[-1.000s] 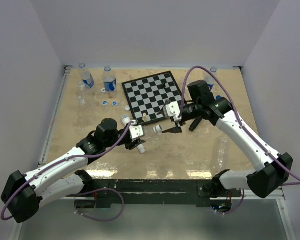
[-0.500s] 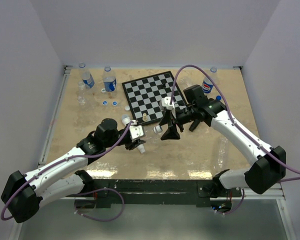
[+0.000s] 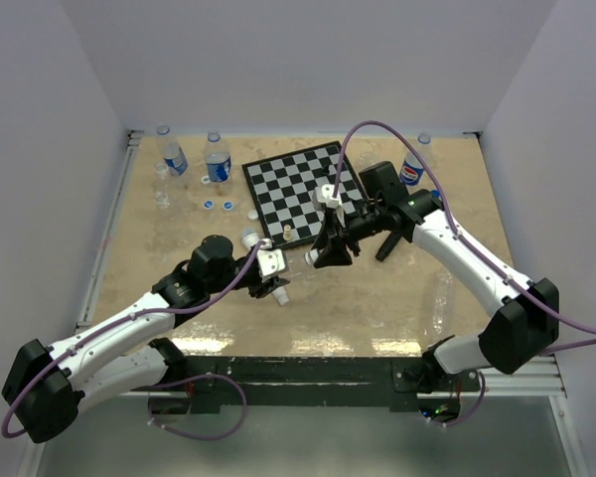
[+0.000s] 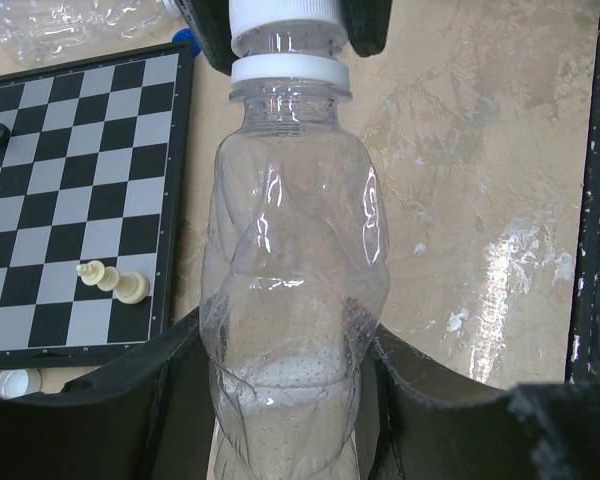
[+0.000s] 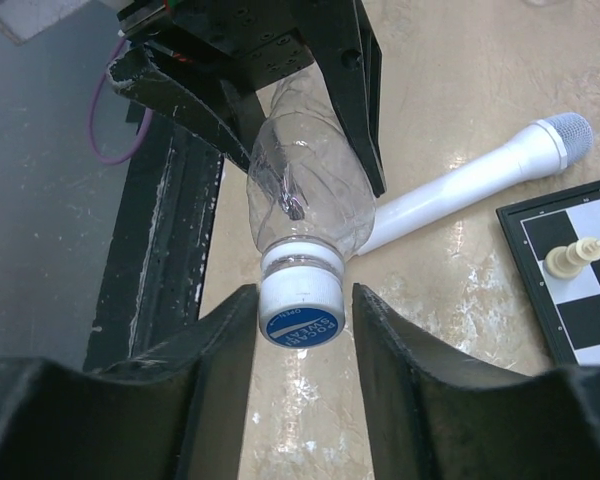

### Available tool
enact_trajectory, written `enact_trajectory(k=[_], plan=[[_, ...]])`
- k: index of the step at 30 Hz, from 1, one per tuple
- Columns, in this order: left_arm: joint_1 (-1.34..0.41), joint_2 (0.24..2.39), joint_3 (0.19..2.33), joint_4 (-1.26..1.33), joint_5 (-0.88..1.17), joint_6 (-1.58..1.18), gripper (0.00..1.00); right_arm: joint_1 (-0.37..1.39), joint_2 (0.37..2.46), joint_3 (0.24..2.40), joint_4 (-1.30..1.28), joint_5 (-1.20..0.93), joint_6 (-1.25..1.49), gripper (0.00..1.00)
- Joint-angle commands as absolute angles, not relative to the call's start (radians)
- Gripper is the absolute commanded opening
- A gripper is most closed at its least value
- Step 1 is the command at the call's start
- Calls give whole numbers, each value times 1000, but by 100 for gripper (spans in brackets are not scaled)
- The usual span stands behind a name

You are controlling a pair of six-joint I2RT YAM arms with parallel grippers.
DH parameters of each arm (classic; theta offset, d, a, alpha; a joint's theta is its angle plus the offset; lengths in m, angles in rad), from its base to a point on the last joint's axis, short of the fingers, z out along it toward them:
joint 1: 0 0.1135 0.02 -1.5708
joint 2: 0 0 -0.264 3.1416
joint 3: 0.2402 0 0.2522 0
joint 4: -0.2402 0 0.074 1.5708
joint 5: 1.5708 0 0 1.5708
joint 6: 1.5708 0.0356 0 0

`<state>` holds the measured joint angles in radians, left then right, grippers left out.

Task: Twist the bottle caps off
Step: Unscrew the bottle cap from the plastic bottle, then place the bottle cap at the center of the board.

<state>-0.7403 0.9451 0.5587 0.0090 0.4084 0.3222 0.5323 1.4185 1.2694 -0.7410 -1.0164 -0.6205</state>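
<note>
Between two grippers: a bottle braced for uncapping

One small clear plastic bottle (image 4: pixel 295 300) hangs level over the beige table (image 4: pixel 480 150), near its middle. The left gripper (image 4: pixel 285 372) clamps the body with jaws partly open, bracing it. The right gripper (image 5: pixel 302 302) hugs the white screw cap (image 5: pixel 300 305) on both sides, seemingly pinched for twisting. A white stick microphone (image 5: pixel 470 185) lies behind, and a black-and-white chessboard (image 4: pixel 70 190) lies beside. Nothing appears to block the twist.
</note>
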Motion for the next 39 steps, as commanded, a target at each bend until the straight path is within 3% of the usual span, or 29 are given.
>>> enact_trajectory(k=[1,7,11,14,22,29,34,36,39], plan=[[-742,939,581,40,425,321,4,532,1408,1305,-749,-1043,-615,42],[-741,937,581,40,426,321,4,535,1408,1313,-790,-1028,-698,16],[-742,939,581,41,430,319,4,546,1433,1391,-995,-1026,-1044,0],[-742,937,583,40,430,321,4,546,1434,1422,-1126,-1028,-1406,0],[-742,933,580,40,423,321,4,546,1379,1388,-1124,-835,-1992,0],[-744,930,580,40,425,321,4,511,1352,1370,-1051,-934,-1818,0],[-742,927,581,40,426,322,4,399,1229,1228,-775,-997,-1395,0],[-742,925,581,40,431,321,4,365,1169,1157,-599,-944,-1091,0],[-742,925,583,40,433,319,4,351,1106,1071,-401,-593,-691,0]])
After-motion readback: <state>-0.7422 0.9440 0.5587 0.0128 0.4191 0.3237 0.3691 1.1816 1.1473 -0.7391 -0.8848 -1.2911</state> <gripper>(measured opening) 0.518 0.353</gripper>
